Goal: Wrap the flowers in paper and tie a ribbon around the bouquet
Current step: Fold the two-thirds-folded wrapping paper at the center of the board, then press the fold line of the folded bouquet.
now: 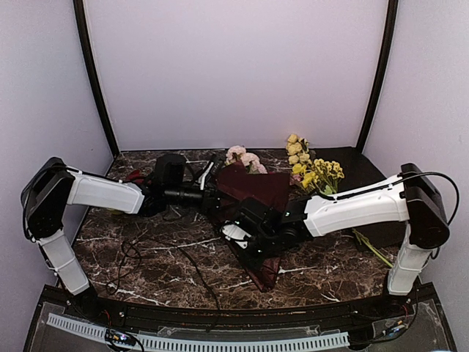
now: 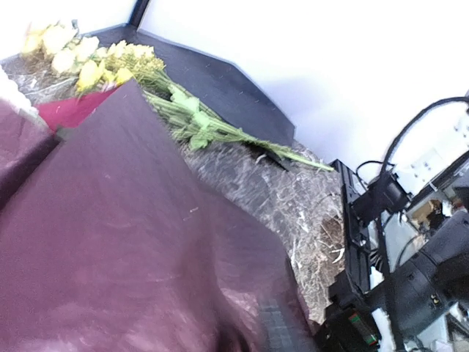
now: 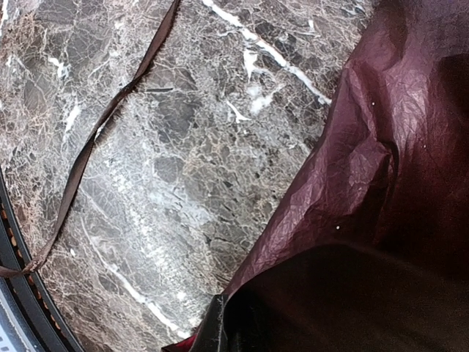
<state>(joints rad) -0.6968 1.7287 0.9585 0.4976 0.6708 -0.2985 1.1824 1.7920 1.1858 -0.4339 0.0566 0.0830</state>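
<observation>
One bouquet (image 1: 256, 187) flat between my two arms — blossoms toward the back wall, pinched tail toward my bases.

It lies mid-table (image 1: 146, 264), long axis far to near, tail slanting slightly right; pale pink flowers (image 1: 245, 158) peek from the burgundy paper (image 3: 352, 183). Both arms reach inward, forearms low, nearly level. My right gripper (image 1: 236, 233) is closed tight at the lower half — pinching paper or not, I cannot tell. My left gripper (image 1: 215, 198) sits at the upper left edge; paper fills part of its camera's view, and I cannot tell its state. One ribbon (image 3: 95, 139) lies loose on the marble; one bunch of yellow stems (image 1: 315, 172) rests right of the blossoms.
</observation>
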